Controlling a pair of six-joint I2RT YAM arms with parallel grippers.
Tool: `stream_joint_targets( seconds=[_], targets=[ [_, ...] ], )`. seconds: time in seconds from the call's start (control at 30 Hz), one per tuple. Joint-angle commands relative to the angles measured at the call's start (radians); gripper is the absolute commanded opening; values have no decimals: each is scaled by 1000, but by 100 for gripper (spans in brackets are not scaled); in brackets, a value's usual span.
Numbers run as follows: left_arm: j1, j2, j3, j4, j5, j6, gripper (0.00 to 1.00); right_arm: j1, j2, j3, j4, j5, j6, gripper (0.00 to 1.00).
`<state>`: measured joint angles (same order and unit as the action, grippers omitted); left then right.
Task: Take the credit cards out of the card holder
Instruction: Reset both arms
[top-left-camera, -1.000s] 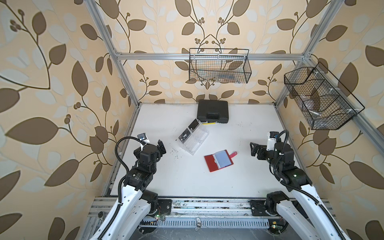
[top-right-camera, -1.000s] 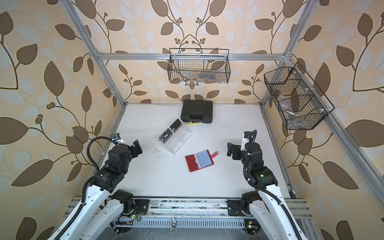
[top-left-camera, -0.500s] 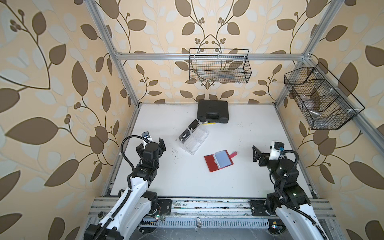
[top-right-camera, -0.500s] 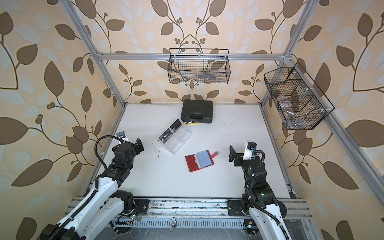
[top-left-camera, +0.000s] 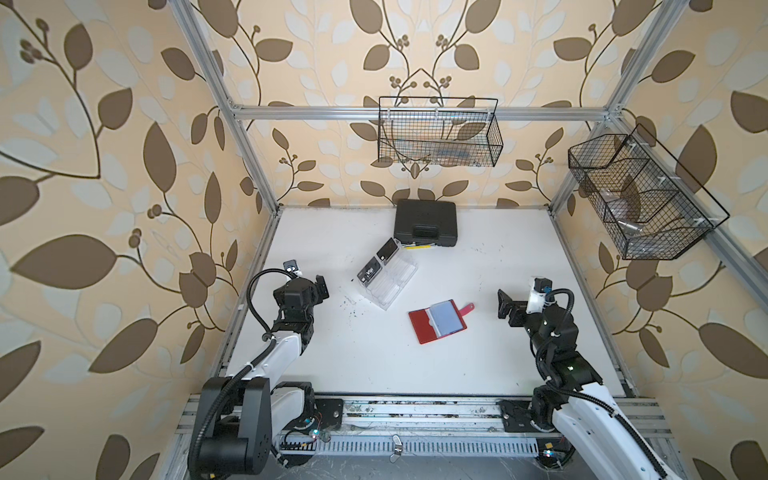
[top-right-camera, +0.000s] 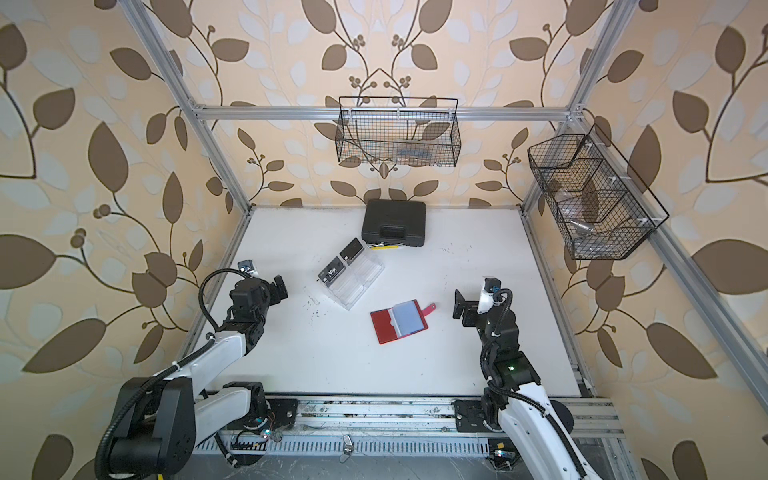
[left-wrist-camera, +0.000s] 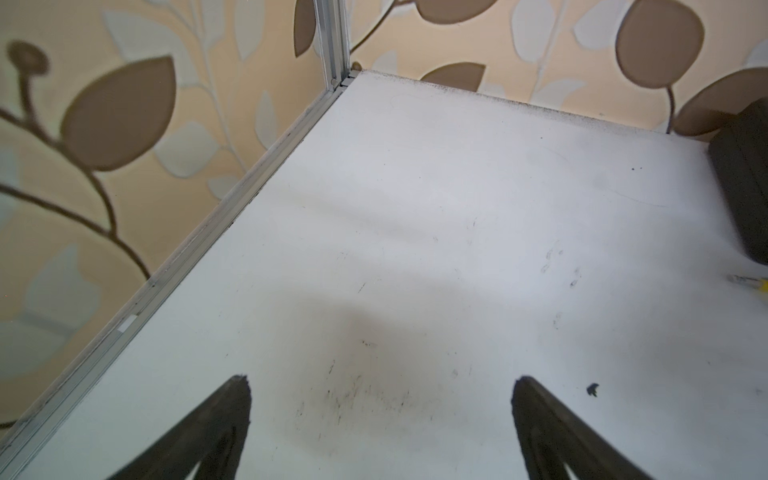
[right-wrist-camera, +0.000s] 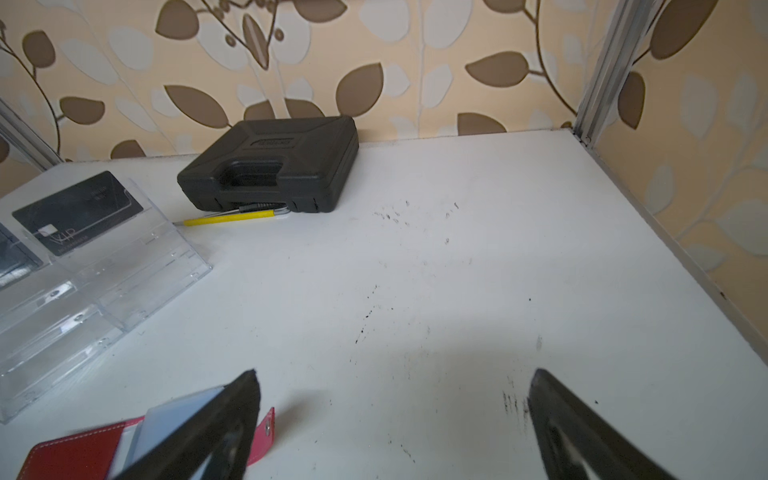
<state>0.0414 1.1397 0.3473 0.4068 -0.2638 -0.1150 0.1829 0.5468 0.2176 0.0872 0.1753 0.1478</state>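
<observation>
The card holder (top-left-camera: 419, 326) (top-right-camera: 382, 326) lies open and flat at mid-table, a red wallet with bluish-grey sleeves facing up and its strap tab pointing right. Two black credit cards (top-left-camera: 370, 271) (top-right-camera: 332, 272) with "Vip" lettering sit in the far-left slots of a clear acrylic tray (top-left-camera: 392, 286). My left gripper (top-left-camera: 321, 286) (left-wrist-camera: 380, 384) is open over bare table near the left edge, far from the wallet. My right gripper (top-left-camera: 509, 309) (right-wrist-camera: 395, 376) is open just right of the strap tab; one finger partly hides the card holder (right-wrist-camera: 75, 457) in its wrist view.
A black plastic case (top-left-camera: 426, 222) (right-wrist-camera: 274, 162) lies at the back wall with a yellow pen (right-wrist-camera: 228, 219) against its front. Wire baskets hang on the back wall (top-left-camera: 438, 133) and right wall (top-left-camera: 640, 195). Aluminium rails border the table.
Both arms have folded lower toward the front rail, and the right gripper has shifted slightly left and nearer. Both grippers stay open. The wallet, tray and cards have not moved.
</observation>
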Motion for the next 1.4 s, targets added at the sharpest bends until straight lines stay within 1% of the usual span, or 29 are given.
stream_joint_targets(
  seconds=[0.0,0.1,0.2,0.33,0.47,0.57,0.67,0.7,0.8,0.9,1.03,1.07,1.17,1.23,1.37],
  targets=[
    [23,55,-6,143,94,21,99,-5,39,-33,130,38,-55,100],
    [34,123,-5,199,144,25,99,-13,86,-77,213,69,-54,100],
    [40,160,18,213,196,45,99,-27,131,-133,349,52,-52,100],
    [57,192,57,171,264,51,99,-47,227,-130,441,56,-69,100],
    [63,202,62,177,313,57,99,-83,318,-120,543,-1,-100,100],
    [63,216,22,272,347,37,99,-122,400,-98,591,-32,-106,100],
    [63,262,-1,368,319,20,99,-164,457,-84,641,-89,-115,100],
    [63,286,1,384,332,23,99,-171,477,-79,658,-109,-123,100],
    [62,354,27,393,366,34,99,-192,521,-60,679,-150,-149,100],
    [62,369,42,368,394,48,99,-217,554,-54,718,-175,-153,100],
    [63,388,49,375,409,57,99,-259,600,-12,692,-237,-128,100],
    [63,386,50,366,409,57,99,-260,607,-7,689,-252,-131,100],
    [60,391,55,361,422,68,99,-252,625,-34,774,-322,-122,100],
    [59,393,56,364,428,69,99,-217,647,-51,813,-279,-149,100],
    [60,393,58,359,426,69,99,-192,744,-46,893,-254,-170,100]
  ],
)
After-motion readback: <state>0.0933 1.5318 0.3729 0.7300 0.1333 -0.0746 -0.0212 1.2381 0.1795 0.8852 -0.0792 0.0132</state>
